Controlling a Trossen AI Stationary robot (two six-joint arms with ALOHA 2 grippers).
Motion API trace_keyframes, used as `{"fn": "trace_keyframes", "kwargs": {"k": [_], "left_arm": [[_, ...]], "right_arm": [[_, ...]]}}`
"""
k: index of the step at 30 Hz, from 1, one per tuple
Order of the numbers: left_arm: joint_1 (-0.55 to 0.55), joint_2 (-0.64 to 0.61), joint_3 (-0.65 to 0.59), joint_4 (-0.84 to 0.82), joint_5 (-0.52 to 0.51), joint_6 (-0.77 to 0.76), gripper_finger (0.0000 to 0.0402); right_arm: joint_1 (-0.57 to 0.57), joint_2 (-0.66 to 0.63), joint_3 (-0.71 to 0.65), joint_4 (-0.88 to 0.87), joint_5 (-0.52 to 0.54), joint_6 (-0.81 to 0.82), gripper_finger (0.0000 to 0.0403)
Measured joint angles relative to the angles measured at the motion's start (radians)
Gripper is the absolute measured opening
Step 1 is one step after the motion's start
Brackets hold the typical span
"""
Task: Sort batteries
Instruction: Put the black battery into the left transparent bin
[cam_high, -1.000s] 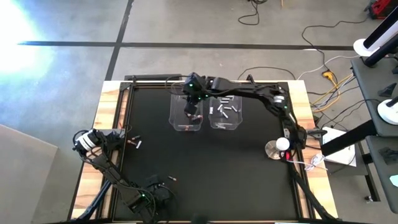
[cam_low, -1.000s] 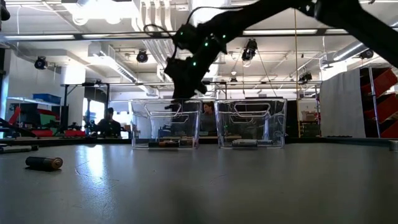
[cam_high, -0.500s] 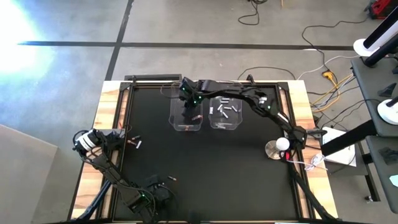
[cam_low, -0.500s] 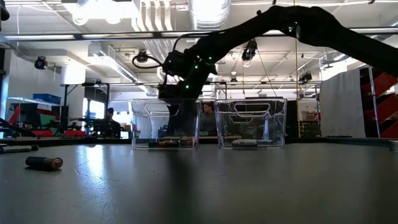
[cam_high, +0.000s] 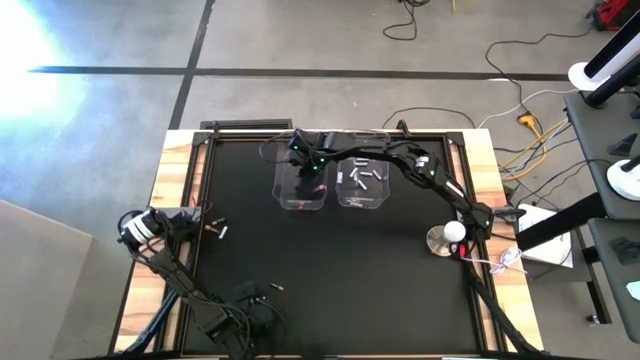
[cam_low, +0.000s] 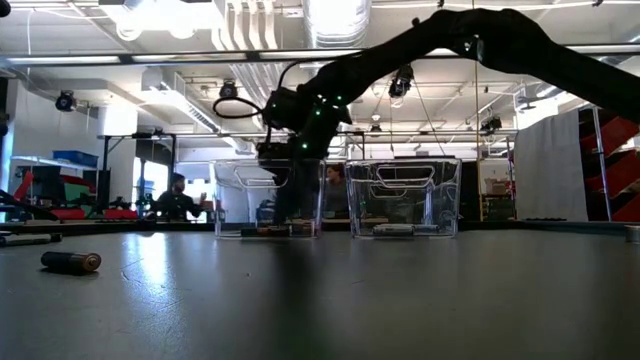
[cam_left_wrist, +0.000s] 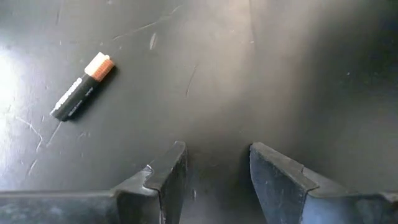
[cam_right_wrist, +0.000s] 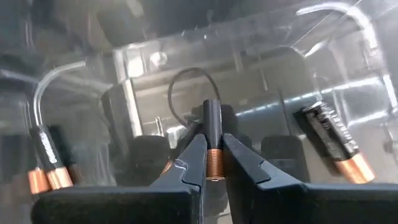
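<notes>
The right gripper (cam_right_wrist: 213, 163) is reaching down into the left clear bin (cam_high: 300, 186) near the table's (cam_high: 330, 255) far edge, pinching a black, copper-tipped battery (cam_right_wrist: 212, 140) between its fingers. More batteries (cam_right_wrist: 333, 142) are lying in that bin. The left gripper (cam_left_wrist: 214, 169), fingers parted and empty, is hovering near the left edge beside a loose battery (cam_left_wrist: 82, 94).

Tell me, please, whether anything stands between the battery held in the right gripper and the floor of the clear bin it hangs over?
Another battery partly does. The right gripper is shut on a dark battery, copper end toward the camera, inside the left clear bin. Other batteries lie off to the sides, but one lies partly under it.
</notes>
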Motion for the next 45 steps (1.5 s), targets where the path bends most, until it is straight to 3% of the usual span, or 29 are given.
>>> {"fn": "trace_keyframes", "kwargs": {"k": [14,21,26,30,36,39,45], "left_arm": [[-0.001,0.0,0.019,-0.017,-0.034,0.053,0.0157],[-0.001,-0.042,0.019,-0.047,-0.124,0.1,0.0157],[0.033,-0.092,0.018,-0.116,-0.149,0.166,0.0157],[0.086,-0.125,0.002,-0.124,-0.122,0.235,0.0171],[0.185,-0.127,0.0,-0.128,-0.037,0.417,0.0224],[0.218,-0.127,0.0,-0.126,0.0,0.5,0.0248],[0.246,-0.127,0.0,-0.124,0.127,0.569,0.0254]], "right_arm": [[0.007,-0.002,-0.021,-0.007,0.0,-0.012,0.0035],[0.018,-0.03,0.024,-0.055,0.005,-0.023,0.0117],[0.074,-0.185,0.096,-0.195,0.074,-0.052,0.017],[0.199,-0.361,0.092,-0.278,0.21,-0.058,0.0184],[0.497,-0.606,0.01,-0.307,0.347,-0.002,0.0171],[0.658,-0.688,-0.077,-0.308,0.419,0.058,0.0157],[0.928,-0.819,-0.34,-0.305,0.726,0.272,0.0129]]}}
